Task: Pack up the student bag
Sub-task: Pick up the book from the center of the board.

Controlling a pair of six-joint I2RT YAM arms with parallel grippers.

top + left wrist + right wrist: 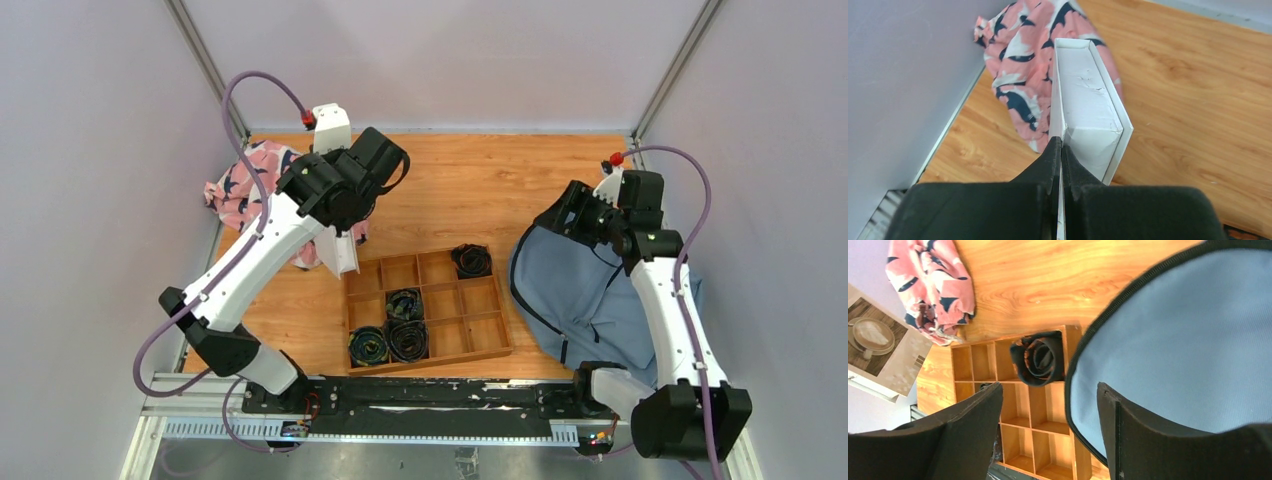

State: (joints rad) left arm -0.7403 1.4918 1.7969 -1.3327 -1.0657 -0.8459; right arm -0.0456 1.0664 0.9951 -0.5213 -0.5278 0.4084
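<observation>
Slate-blue fabric student bag [585, 290] lies right of the wooden compartment tray [482, 335]. Right gripper [1049, 390] is spread in the air above the bag; it should go to meet the white flat box [1088, 100], pinched by the left gripper [1060, 147], and take it.

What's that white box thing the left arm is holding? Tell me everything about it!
The white box looks like thin cardboard: closed and book-like, with cover edges standing past its white sides and a coffee cup picture on its face. The left gripper has its jaws shut on one cover edge, holding it partly over the pink cloth at the far left of the wooden table.
</observation>
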